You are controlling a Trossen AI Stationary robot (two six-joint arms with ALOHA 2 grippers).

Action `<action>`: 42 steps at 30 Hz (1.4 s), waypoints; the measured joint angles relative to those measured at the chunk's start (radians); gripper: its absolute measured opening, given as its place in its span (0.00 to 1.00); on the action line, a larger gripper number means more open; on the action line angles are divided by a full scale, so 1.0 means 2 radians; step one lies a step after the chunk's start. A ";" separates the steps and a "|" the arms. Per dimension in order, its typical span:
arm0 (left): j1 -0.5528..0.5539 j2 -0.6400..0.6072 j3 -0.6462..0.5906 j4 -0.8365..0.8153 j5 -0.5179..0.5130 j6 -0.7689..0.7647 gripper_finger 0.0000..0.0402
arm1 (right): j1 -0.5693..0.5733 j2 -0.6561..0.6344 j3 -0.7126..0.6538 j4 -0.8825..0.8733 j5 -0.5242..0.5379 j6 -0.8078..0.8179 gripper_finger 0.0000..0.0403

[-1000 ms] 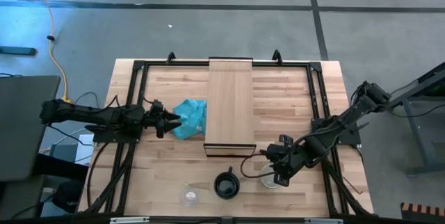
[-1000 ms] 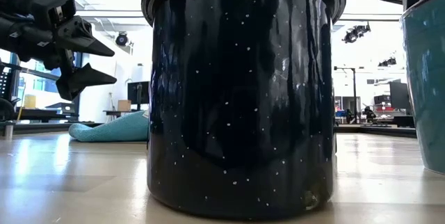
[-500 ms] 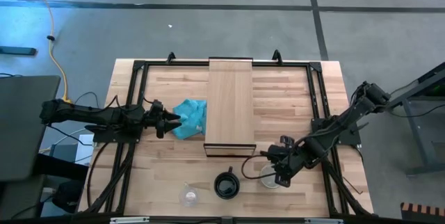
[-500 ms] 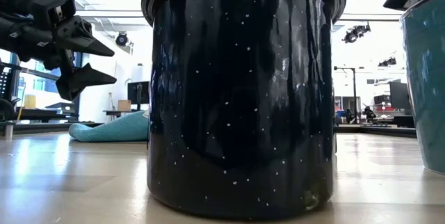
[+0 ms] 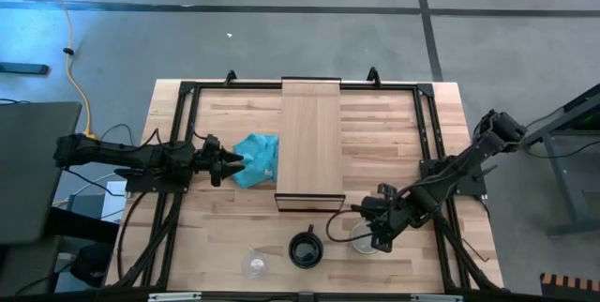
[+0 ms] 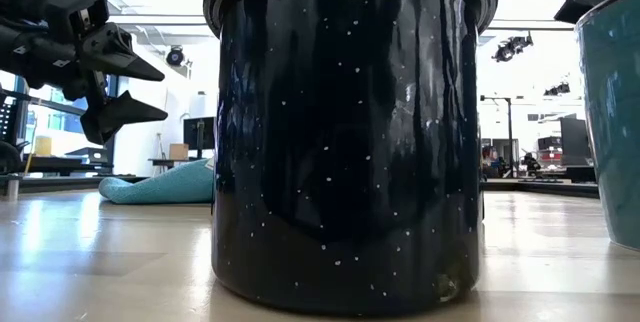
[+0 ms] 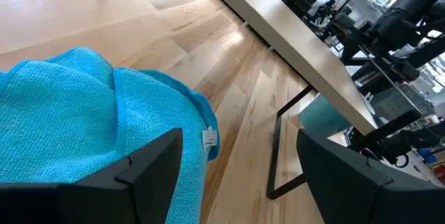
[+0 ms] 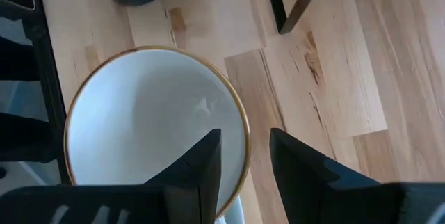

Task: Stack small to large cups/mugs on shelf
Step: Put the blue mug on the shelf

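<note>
The right gripper (image 5: 375, 234) was positioned over the near right part of the table (image 5: 394, 133), directly above the large mug (image 5: 363, 241) — white inside, with a thin gold rim, and teal on the outside as seen from table height. In the right wrist view its jaws were set astride the mug's rim, one finger (image 8: 198, 175) inside the bowl and the other outside the wall, with a narrow gap between them; whether the wall was actually being pinched could not be told. The mug was standing upright on the table, just near of the shelf's right front corner. The black speckled mug (image 5: 306, 249) was standing upright to its left, near the table's front edge, and it filled most of the low view. Further left, well apart from the black mug, the small clear glass cup (image 5: 254, 264) was also standing at the front edge. The shelf (image 5: 310, 138), a long light-wood plank with a dark front edge, was laid across the middle of the table from far to near, and nothing was seen resting on it. The left gripper (image 5: 228, 164) was held at the left side of the table with its jaws spread wide, pointed at the teal cloth (image 5: 257, 158), which was lying crumpled just beside the shelf's left edge; the jaws were held just short of the cloth — nothing was gripped between them.
</note>
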 joint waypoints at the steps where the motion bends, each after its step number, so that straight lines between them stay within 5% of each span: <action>1: 0.000 0.000 0.000 0.000 0.000 0.000 0.67 | 0.000 0.000 0.000 0.001 0.000 -0.003 0.28; 42: 0.000 0.000 0.000 0.000 -0.001 -0.005 0.67 | -0.024 0.000 0.000 0.019 -0.040 -0.108 0.28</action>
